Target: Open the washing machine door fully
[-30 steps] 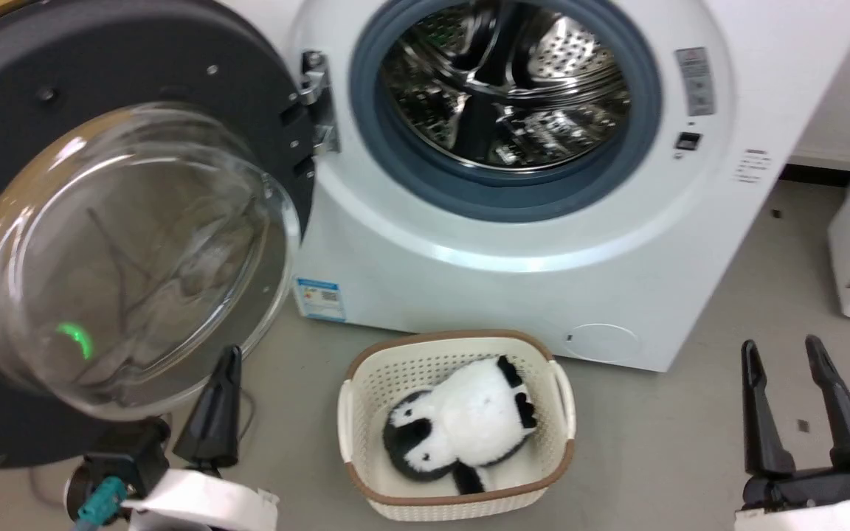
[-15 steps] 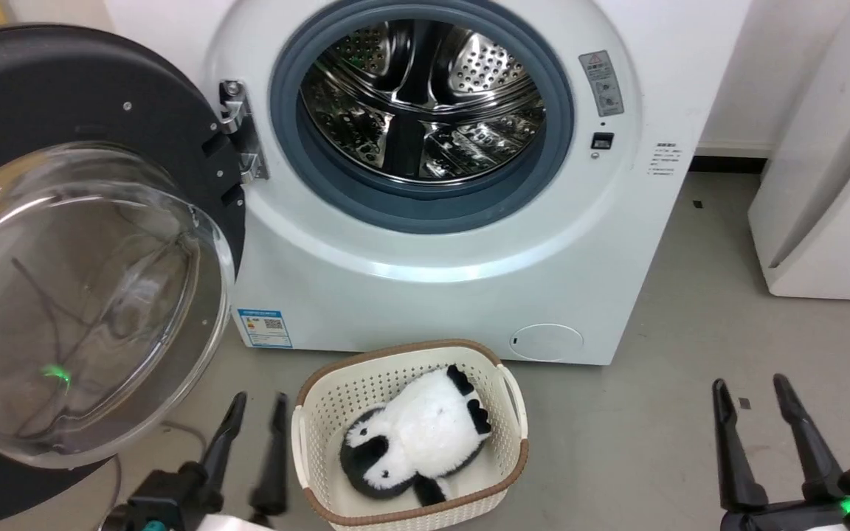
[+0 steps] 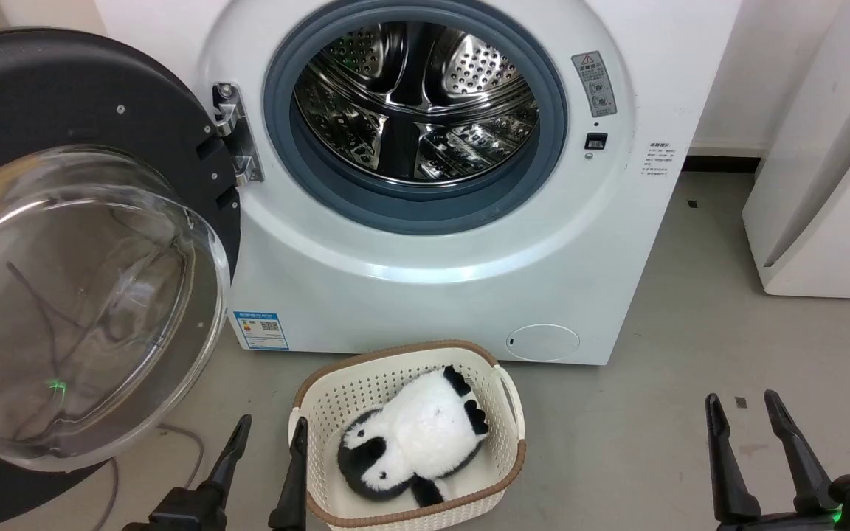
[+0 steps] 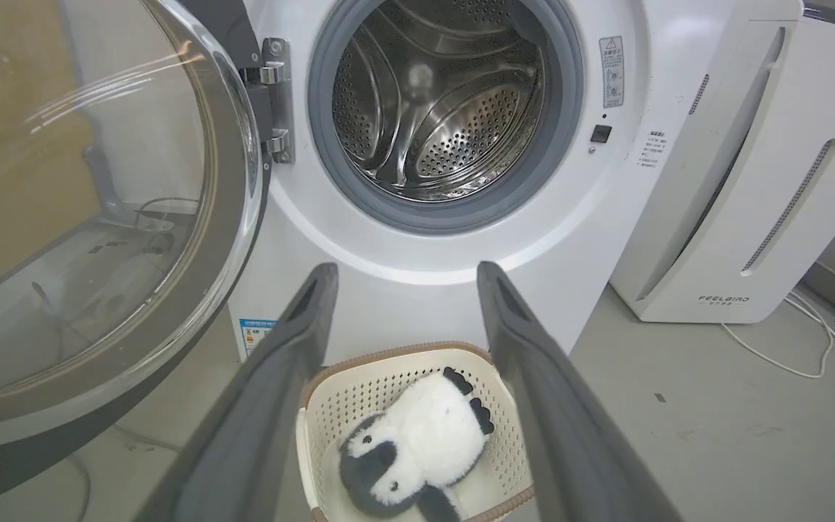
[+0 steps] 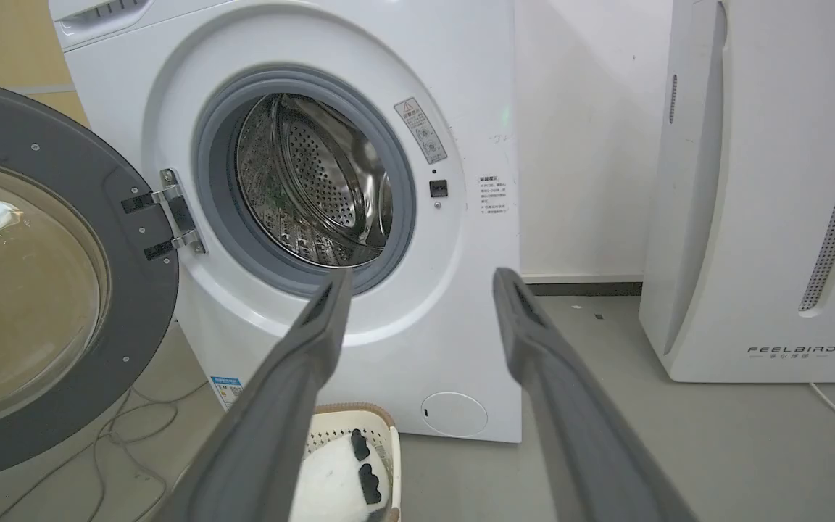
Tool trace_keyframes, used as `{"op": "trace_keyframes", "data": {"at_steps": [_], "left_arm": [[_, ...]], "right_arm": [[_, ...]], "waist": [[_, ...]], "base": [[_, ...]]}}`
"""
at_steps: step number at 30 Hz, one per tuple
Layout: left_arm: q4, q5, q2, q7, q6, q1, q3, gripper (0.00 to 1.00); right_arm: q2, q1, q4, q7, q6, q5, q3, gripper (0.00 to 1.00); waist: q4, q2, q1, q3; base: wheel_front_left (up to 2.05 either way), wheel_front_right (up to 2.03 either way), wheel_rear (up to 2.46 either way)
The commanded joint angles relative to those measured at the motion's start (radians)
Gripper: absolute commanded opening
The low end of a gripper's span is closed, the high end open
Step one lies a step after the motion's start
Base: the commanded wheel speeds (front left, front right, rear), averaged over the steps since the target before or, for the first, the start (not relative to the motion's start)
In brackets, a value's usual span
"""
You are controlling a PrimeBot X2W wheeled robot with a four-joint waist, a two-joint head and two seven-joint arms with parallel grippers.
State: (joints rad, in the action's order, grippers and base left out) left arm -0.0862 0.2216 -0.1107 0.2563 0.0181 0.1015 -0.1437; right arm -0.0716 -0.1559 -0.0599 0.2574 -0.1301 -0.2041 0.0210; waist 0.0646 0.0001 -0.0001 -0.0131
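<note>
The washing machine door (image 3: 85,295) stands swung wide to the left on its hinge (image 3: 232,133), its black rim and bulging glass bowl facing me; it also shows as the door (image 4: 98,217) and the door (image 5: 33,290) in the wrist views. The steel drum (image 3: 414,103) lies exposed behind a grey rubber ring. Low at the left, my left gripper (image 3: 271,429) is open and holds nothing, just right of the door's lower edge and apart from it. My right gripper (image 3: 741,404) is open at the lower right, far from the door.
A cream basket (image 3: 307,442) holding a black-and-white plush toy (image 3: 410,442) sits on the floor in front of the machine, right beside my left gripper. A white FEELBIRD appliance (image 3: 823,184) stands at the right. Cables (image 3: 174,442) trail on the floor under the door.
The camera has shifted, so the machine sits a little further left in the picture. My left gripper has dropped away from the door's lower rim and now points up beside the basket.
</note>
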Motion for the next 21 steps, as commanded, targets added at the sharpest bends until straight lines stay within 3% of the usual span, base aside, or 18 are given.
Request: {"op": "trace_keyframes", "data": {"at_steps": [1, 21], "left_arm": [[0.002, -0.003, 0.003, 0.005, 0.001, 0.008, 0.007, 1.00], [-0.004, -0.019, 0.031, 0.005, 0.005, 0.003, 0.055, 1.00]], "right_arm": [[0.001, -0.006, 0.004, 0.004, -0.001, -0.004, -0.001, 1.00], [-0.004, 0.006, 0.012, 0.004, -0.001, -0.006, -0.004, 1.00]], "waist": [[0.001, -0.0001, 0.0001, 0.001], [0.006, -0.0001, 0.0001, 0.004]], "base": [[0.00, 0.00, 0.00], [0.00, 0.00, 0.00]]}}
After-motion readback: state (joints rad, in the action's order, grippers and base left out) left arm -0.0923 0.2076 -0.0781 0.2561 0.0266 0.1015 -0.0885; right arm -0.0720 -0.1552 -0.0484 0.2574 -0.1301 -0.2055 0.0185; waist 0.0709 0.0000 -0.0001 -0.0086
